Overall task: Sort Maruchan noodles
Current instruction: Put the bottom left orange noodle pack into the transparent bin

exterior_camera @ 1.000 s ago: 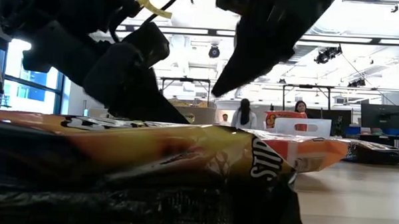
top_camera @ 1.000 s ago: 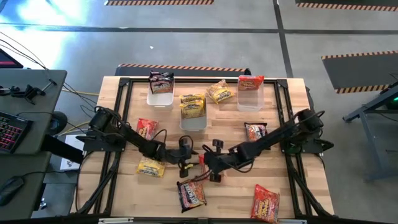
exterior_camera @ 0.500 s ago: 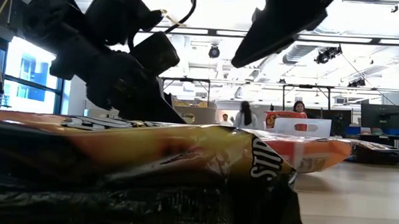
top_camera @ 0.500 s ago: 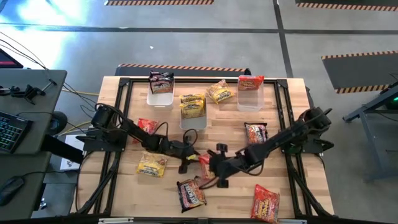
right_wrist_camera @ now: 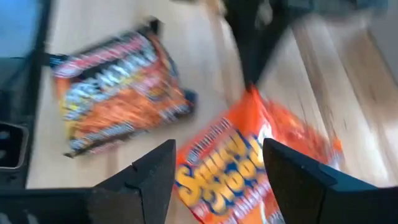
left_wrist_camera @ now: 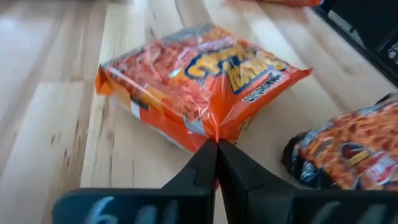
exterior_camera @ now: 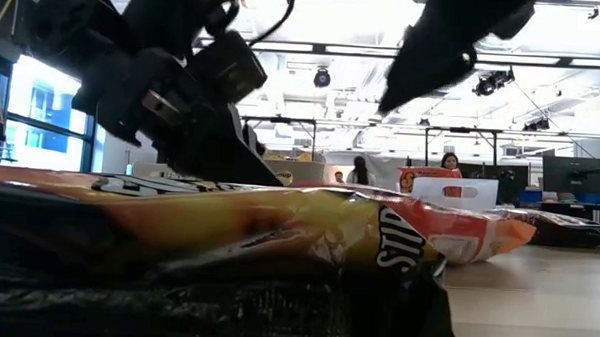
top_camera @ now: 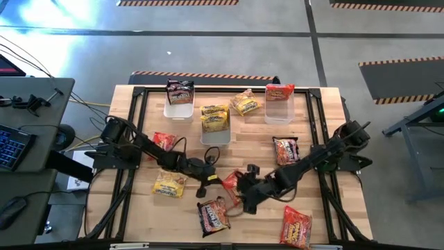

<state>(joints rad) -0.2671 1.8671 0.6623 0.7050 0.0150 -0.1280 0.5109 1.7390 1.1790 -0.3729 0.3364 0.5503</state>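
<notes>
Tabletop: left gripper (left_wrist_camera: 217, 147) newly pinches orange packet (left_wrist_camera: 199, 87).

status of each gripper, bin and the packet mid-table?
left gripper: fingers shut, pinching an edge of the orange packet
right gripper: fingers open, over the orange packet, holding nothing
orange packet: flat on the table, sealed
left bin: upright, dark packet standing in it
middle bin: upright, yellow packets in it
right bin: upright, red packet standing in it
</notes>
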